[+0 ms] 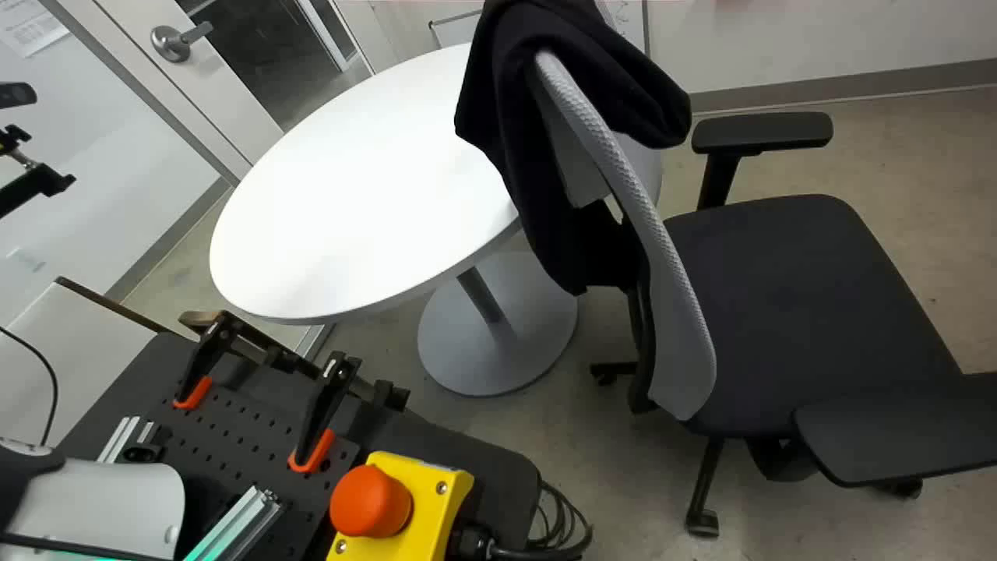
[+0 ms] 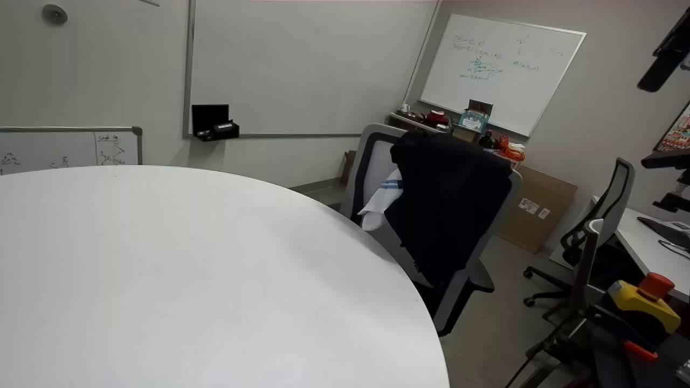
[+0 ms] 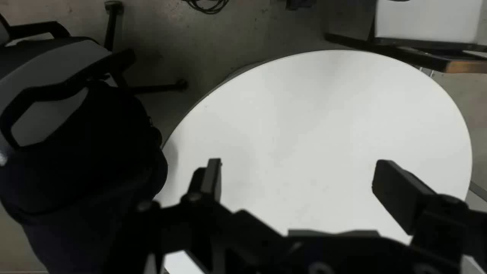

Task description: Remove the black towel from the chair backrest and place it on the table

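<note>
Claw (image 3: 298, 173) spread wide in wrist view. Black towel (image 2: 447, 207) drapes chair backrest (image 1: 679, 335) near table (image 1: 358, 199). Pedestal (image 1: 481, 296) visible in an exterior view alone.

Looks like a lab, part office: a round table (image 3: 319, 129) past the fingers (image 3: 403, 194), an office chair (image 3: 57, 68) off to their side. Shows scribbled whiteboards (image 2: 498, 71) and a yellow switch box (image 1: 428, 506) (red-buttoned, very lab-like).

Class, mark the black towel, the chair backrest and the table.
Black towel (image 2: 450, 207), in an exterior view: its hanging part.
Chair backrest (image 1: 679, 343), in an exterior view: its lower grey part.
Table (image 3: 323, 137), in the wrist view: its white top.
</note>
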Controlling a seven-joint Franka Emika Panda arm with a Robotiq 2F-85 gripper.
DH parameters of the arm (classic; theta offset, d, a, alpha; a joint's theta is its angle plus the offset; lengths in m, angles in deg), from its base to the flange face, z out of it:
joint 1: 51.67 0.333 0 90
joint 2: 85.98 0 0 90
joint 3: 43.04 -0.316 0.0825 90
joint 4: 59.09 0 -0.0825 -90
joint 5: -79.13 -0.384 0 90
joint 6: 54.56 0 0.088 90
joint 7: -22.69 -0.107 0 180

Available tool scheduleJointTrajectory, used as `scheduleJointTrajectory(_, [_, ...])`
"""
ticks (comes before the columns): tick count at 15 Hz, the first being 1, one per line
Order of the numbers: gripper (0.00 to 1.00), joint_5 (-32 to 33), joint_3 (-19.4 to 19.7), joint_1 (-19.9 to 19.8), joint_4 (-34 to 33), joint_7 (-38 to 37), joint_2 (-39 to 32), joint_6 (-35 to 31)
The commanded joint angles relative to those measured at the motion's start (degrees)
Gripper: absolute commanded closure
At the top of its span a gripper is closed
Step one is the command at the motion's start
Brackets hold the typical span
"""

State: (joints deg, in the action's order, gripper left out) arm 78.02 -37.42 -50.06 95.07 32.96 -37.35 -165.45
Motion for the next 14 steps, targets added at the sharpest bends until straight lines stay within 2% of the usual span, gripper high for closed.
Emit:
scheduleJointTrajectory(1, [0.00, -0.17, -0.20, -0.22, -0.13, 0.12, -0.05, 0.15])
scheduleJointTrajectory(4, [0.00, -0.03, -0.31, -0.51, -0.06, -0.30, -0.19, -0.35])
scheduleJointTrajectory(7, [0.00, 0.70, -0.55, -2.24, -0.10, -2.32, -0.91, -3.60])
scheduleJointTrajectory(11, [0.00, 2.73, -0.12, -6.84, -0.70, -6.20, -4.48, -11.02])
scheduleJointTrajectory(14, [0.00, 5.13, -0.15, -11.89, -1.35, -10.63, -9.30, -17.32])
